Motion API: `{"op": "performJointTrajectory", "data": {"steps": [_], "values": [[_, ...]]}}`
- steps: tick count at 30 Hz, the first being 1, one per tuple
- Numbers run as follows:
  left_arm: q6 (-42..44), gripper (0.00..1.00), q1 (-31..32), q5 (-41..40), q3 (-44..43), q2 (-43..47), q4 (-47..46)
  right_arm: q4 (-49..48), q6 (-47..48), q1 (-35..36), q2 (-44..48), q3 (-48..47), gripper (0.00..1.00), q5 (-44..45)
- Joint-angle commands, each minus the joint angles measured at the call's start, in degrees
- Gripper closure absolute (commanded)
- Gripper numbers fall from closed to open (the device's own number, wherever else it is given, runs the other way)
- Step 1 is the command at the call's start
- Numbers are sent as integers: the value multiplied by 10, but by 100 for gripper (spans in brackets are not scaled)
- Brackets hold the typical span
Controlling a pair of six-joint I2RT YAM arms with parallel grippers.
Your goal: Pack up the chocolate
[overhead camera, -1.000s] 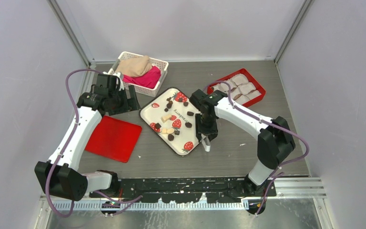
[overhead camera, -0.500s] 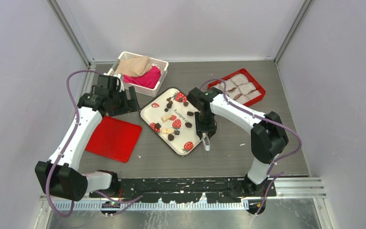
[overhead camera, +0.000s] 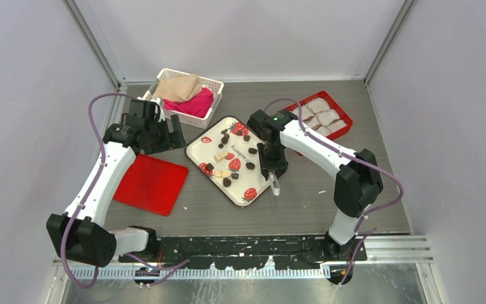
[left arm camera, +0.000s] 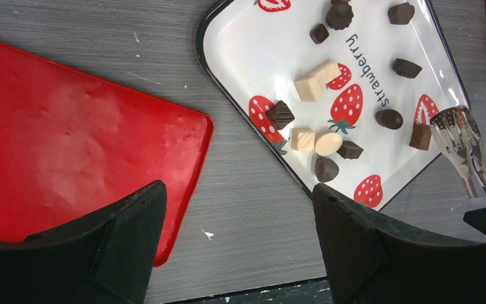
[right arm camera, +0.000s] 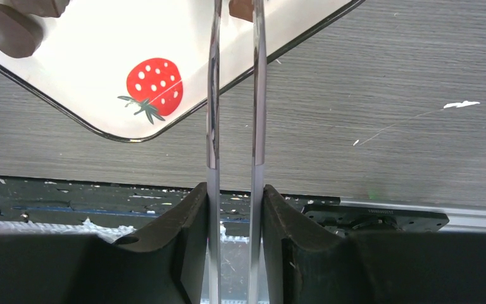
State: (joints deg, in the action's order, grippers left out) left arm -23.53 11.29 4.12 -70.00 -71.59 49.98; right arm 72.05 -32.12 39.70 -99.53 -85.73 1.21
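white tray (left arm camera: 253, 50), printed "strawberry", seemingly lowercase

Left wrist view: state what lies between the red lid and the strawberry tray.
Bare tabletop only, between red lid and strawberry tray, per the left wrist view.

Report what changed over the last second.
The right gripper, shut on the tongs, shifted slightly away from the arm bases, with the tongs' tips at the tray's edge. Nothing was grasped or released. The left gripper, chocolates and tray stayed put.
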Motion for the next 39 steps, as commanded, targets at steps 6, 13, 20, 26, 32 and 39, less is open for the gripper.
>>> {"op": "performJointTrajectory", "data": {"steps": [6, 13, 20, 26, 32, 39], "values": [[3, 15, 1, 1, -1, 12, -19, 9, 6, 4, 11, 16, 52, -25], [3, 15, 1, 3, -2, 9, -22, 13, 15, 9, -7, 23, 50, -38], [3, 15, 2, 3, -7, 4, -23, 37, 22, 11, -9, -7, 99, -14], [3, 15, 1, 4, -9, 2, -24, 67, 31, 12, -5, -62, 99, 28], [2, 15, 2, 4, -11, 5, -22, 88, 48, -13, -2, -122, 99, 50], [-2, 15, 1, 3, 1, 14, -25, 64, 62, -119, 13, -161, 99, 71]]}}
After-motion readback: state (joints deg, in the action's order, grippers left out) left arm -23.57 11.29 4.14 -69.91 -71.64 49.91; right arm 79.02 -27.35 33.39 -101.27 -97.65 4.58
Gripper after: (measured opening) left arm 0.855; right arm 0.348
